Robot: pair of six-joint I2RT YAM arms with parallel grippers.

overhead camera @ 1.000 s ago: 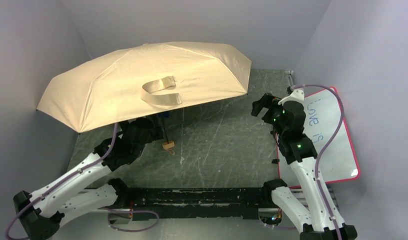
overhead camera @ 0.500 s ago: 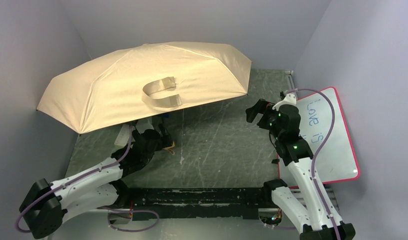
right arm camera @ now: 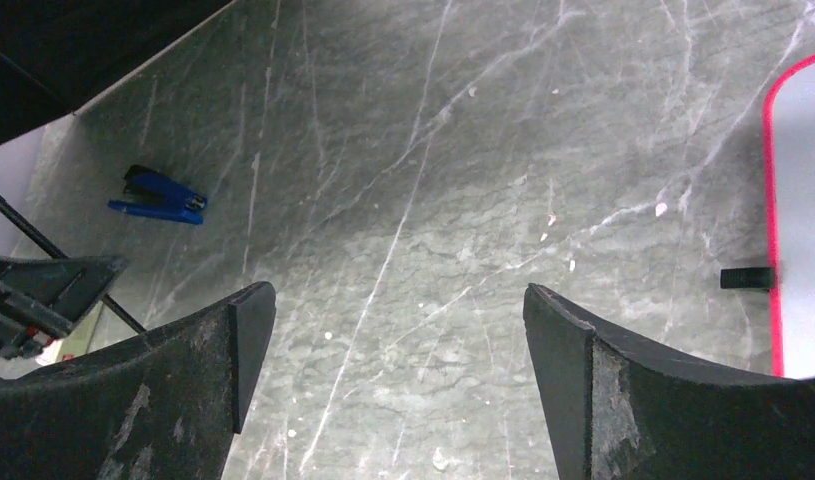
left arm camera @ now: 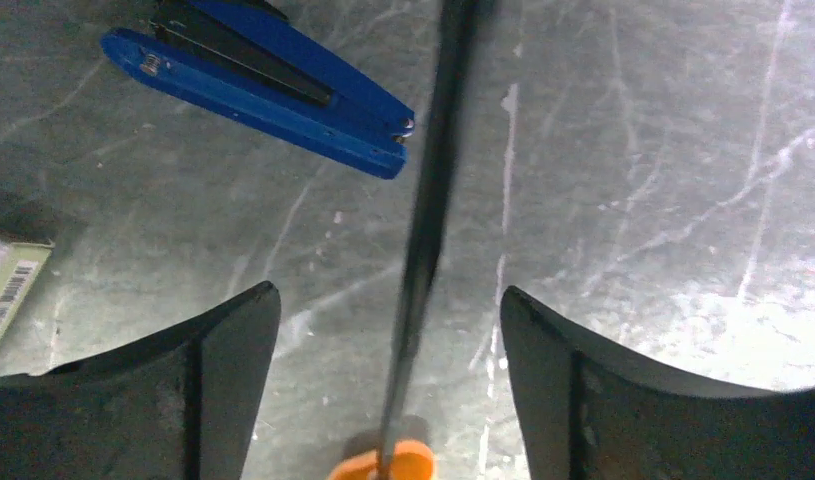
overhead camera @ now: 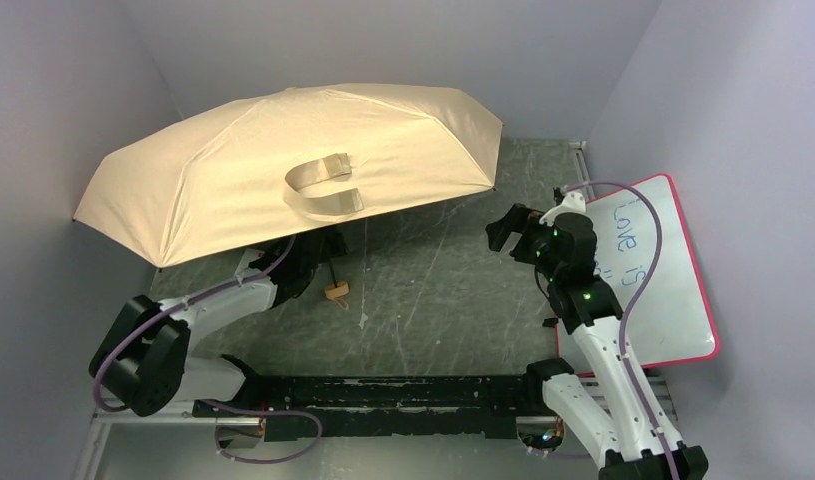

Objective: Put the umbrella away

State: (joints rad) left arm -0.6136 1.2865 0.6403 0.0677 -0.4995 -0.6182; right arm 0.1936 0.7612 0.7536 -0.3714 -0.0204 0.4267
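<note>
The umbrella (overhead camera: 283,170) is spread open over the far left of the surface (overhead camera: 433,290), its handle (overhead camera: 335,291) pointing towards the arms. The left gripper (left arm camera: 388,295) has its jaws apart on either side of the dark shaft (left arm camera: 430,200) (no contact visible). The right gripper (right arm camera: 398,290) has its jaws wide and empty.

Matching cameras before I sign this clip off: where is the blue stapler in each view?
Top external: not visible, likely under the umbrella canopy.
Left wrist: blue stapler at upper left, lying on the table.
Right wrist: small, left of centre, upper half.
Shared landmark: the umbrella's thin dark shaft, close by the stapler in both wrist views.
</note>
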